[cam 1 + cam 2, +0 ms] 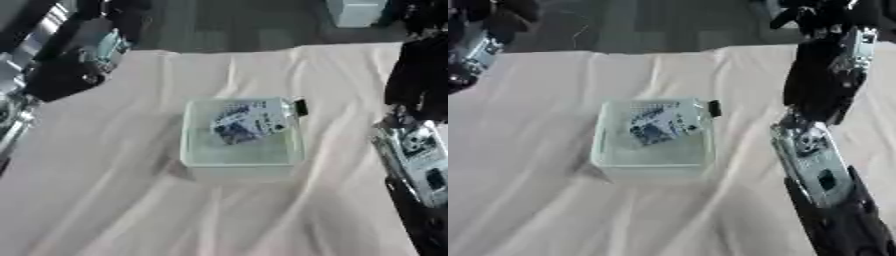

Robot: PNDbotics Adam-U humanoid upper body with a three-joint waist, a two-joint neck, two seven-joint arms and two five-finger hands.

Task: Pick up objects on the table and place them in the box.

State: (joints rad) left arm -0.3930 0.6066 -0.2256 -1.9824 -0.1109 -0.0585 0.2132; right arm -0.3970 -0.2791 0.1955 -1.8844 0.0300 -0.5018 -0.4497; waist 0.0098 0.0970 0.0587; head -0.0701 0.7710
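The box [241, 150] sits mid-table on the cloth [131, 200], holding 1 packet [249, 120] tilted against its right wall, corner poking above the rim; a careless drop could knock it out. Farther off, the left hand [61, 77] and right hand [820, 90] hover; whether their fingers are spread or curled, I cannot tell.

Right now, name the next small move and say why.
Probably draw the right hand back clear and end the run: the packet already lies tilted inside the clear box, and no other loose object shows on the white cloth.
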